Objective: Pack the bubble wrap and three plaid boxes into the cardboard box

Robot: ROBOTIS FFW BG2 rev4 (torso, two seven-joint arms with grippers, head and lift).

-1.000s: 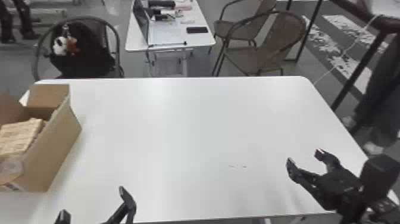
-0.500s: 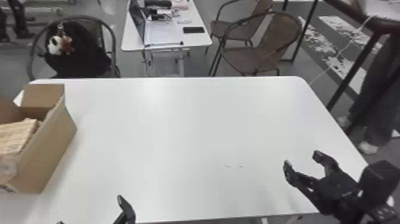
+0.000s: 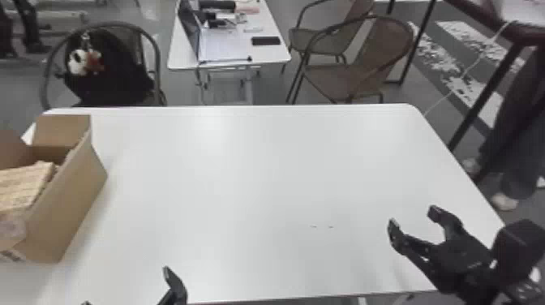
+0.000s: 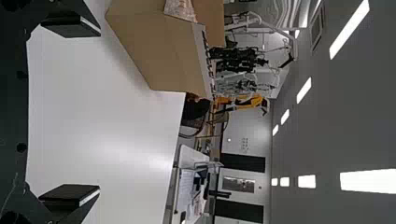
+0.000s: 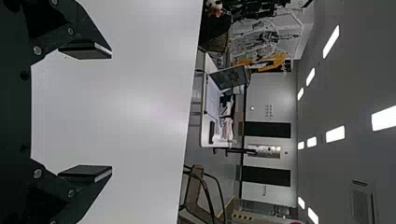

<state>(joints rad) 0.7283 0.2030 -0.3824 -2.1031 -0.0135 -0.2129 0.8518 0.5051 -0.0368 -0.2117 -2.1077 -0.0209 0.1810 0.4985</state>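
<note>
While the cardboard box (image 3: 73, 207) bears illegible dark print (image 3: 11, 255), your left tool (image 3: 126, 286) and right tool (image 3: 413, 215) point forward over the counter (image 3: 243, 182), both released, empty.

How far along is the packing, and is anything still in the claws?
Packing looks well along: a plaid box and what looks like bubble wrap are inside the cardboard box. In hand: nothing; the left claw and right claw are open with nothing between their fingers. Left: probably just confirming the count, since I can't tell whether all three plaid boxes are in.
</note>
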